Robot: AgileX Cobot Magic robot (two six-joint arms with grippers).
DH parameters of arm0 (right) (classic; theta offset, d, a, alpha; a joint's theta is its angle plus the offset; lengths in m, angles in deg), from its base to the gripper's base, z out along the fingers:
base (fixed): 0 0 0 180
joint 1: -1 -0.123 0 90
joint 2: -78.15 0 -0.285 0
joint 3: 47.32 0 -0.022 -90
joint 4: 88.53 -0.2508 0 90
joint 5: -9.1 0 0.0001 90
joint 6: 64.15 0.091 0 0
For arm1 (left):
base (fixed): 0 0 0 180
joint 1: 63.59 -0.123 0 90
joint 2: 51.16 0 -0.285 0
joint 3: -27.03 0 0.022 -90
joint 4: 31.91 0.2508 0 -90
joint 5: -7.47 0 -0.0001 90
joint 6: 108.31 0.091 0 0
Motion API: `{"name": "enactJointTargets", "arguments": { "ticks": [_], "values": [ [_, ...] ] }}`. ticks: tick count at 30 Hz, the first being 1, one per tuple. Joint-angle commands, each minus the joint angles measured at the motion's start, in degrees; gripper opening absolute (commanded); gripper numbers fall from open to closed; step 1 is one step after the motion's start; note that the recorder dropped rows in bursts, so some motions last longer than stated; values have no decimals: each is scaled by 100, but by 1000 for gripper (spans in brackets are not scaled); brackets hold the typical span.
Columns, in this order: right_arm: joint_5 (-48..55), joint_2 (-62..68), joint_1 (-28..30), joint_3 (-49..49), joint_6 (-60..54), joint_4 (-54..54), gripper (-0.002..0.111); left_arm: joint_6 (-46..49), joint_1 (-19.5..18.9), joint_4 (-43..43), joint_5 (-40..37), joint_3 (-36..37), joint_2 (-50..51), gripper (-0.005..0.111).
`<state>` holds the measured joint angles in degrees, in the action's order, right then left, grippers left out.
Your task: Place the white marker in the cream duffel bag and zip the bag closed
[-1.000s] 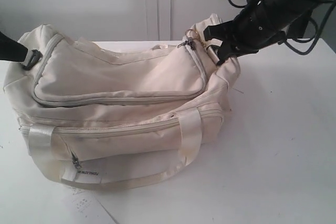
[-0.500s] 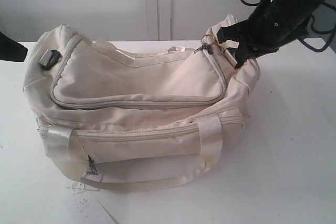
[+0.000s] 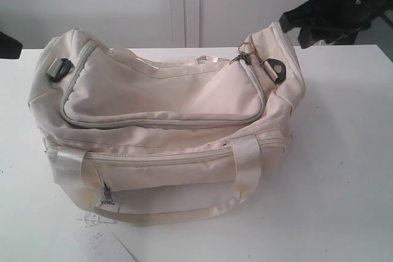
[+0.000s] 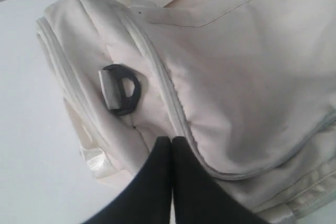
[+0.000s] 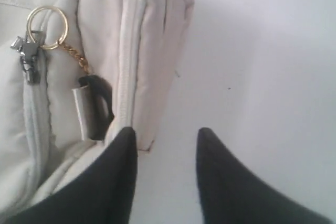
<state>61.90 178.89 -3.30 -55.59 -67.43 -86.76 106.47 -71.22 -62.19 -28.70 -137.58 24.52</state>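
The cream duffel bag [image 3: 166, 121] lies on the white table with its grey zippers drawn shut. The white marker is not in view. My right gripper [image 3: 295, 29] hangs above and behind the bag's right end, open with nothing between its fingers; the right wrist view shows it [image 5: 165, 132] just off the bag's end, beside the gold-ringed zipper pull [image 5: 46, 22] and a black D-ring [image 5: 97, 106]. Only a dark tip of my left gripper [image 3: 6, 44] shows at the left edge. It is shut [image 4: 171, 139] and empty, near the bag's other D-ring [image 4: 122, 88].
A paper tag [image 3: 98, 237] lies on the table [image 3: 344, 170] in front of the bag, under the lower handle [image 3: 184, 213]. A pale wall with a door seam [image 3: 184, 4] stands behind the table.
The bag slid to the right, then stayed. My right gripper let go of the bag's right end, opened and rose up and away. The left arm drew back to the left edge.
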Motion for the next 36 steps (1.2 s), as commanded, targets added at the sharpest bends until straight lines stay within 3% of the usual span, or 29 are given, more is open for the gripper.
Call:
{"name": "enactJointTargets", "arguments": {
  "ticks": [1,2,5,16,20,24,29,36],
  "values": [
    [180,-350,40,8,185,667,6,-1214,-20,1181,-224,12,-62,0],
    [208,-414,40,60,195,769,0,-1564,-20,1547,-337,12,-62,0],
    [247,-577,68,290,247,829,0,-2076,-20,1950,-578,12,-62,0],
    [86,-1822,447,1581,328,361,0,-2261,-20,1850,-815,12,-619,0],
    [-1325,-2787,447,2416,522,361,0,-2261,-20,1877,-805,25,-1260,0],
    [-2804,-3846,419,3408,636,280,0,-2479,-20,1877,126,797,-2110,0],
    [-3753,-4613,22,4317,634,280,0,-2453,-20,1889,815,1716,-3148,0],
    [-4243,-5568,17,5166,820,268,0,-2491,-20,1889,917,2326,-4077,0]
  ]
}}
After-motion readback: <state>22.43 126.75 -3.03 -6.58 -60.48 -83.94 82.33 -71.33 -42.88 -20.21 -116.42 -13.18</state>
